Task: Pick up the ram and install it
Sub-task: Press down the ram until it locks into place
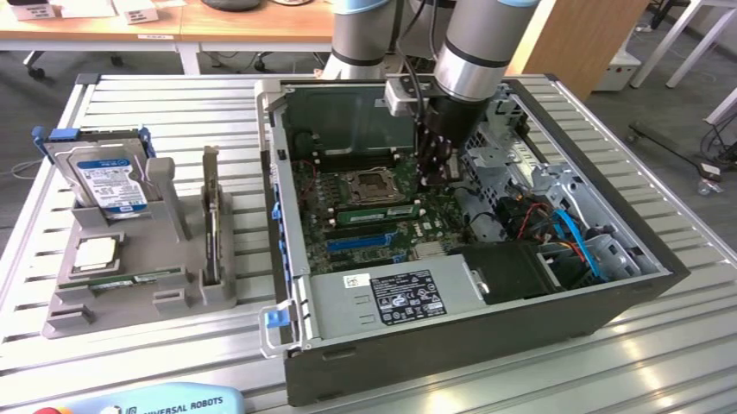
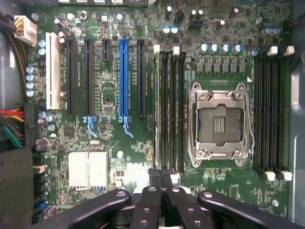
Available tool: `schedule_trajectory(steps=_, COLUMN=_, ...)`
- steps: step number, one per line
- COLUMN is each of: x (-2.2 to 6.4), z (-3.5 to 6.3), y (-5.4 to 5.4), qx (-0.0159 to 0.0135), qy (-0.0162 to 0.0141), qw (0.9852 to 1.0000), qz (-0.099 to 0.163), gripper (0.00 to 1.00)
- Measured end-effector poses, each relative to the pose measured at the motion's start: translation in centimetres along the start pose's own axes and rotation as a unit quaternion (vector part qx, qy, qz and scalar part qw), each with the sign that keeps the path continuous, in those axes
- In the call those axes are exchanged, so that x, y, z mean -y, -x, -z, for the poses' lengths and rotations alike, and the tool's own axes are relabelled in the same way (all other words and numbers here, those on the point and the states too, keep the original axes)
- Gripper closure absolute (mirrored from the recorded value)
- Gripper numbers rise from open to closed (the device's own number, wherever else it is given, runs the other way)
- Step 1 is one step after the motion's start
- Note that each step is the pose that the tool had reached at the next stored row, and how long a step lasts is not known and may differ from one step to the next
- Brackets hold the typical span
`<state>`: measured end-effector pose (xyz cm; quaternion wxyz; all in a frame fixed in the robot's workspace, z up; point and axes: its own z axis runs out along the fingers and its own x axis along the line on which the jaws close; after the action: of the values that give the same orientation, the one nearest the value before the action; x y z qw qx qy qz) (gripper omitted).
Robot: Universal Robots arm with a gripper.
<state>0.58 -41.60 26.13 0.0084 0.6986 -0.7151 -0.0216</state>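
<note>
**Bench inventory, from the exterior view's left to its right**

1. Holder (image 1: 69, 323), grey, at the left. It keeps loose parts apart and reachable from above:
   - a drive (image 1: 110, 177) standing upright at its far end;
   - a square chip (image 1: 95, 252) lying flat;
   - a thin greenish strip (image 1: 133, 278) in a near groove, too small to identify;
   - a dark card (image 1: 211, 228) on edge along its right side.
2. Case (image 1: 461, 354), at the centre. It lies on its side with the panel off, so the board (image 1: 398, 233) faces up for vertical access.
3. Socket (image 1: 371, 184), mid-board, empty, with its frame down.
4. Ram (image 1: 374, 213), a green stick standing on edge just near of the socket. It appears to sit in one of the slots (image 2: 174, 109). Whether it is latched cannot be told.
5. Gripper (image 1: 434, 179), inside the case, just right of the socket and at the right end of the slot bank.
   - In the wrist view the gripper (image 2: 161, 177) has its fingers (image 2: 153, 175) pressed together with nothing between them.
   - The tips are over the slot ends, beside the ram and not around it. Contact cannot be confirmed.
6. Arm (image 1: 478, 43), reaching in from the far side. Its last link points straight down, probably so that it clears the case walls.
7. Cables (image 1: 576, 237), blue and red, bundled at the right, well apart from the gripper.
</note>
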Motion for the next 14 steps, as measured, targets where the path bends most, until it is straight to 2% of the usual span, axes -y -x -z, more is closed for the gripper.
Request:
schedule_trajectory(steps=5, x=0.11, z=-0.01, y=0.0, qx=0.0000, qy=0.0000, qw=1.0000, qz=0.000, gripper=0.90)
schedule_trajectory(steps=14, x=0.15, z=-1.04, y=0.0, qx=0.0001, qy=-0.0006, qw=1.0000, qz=0.000, gripper=0.90)
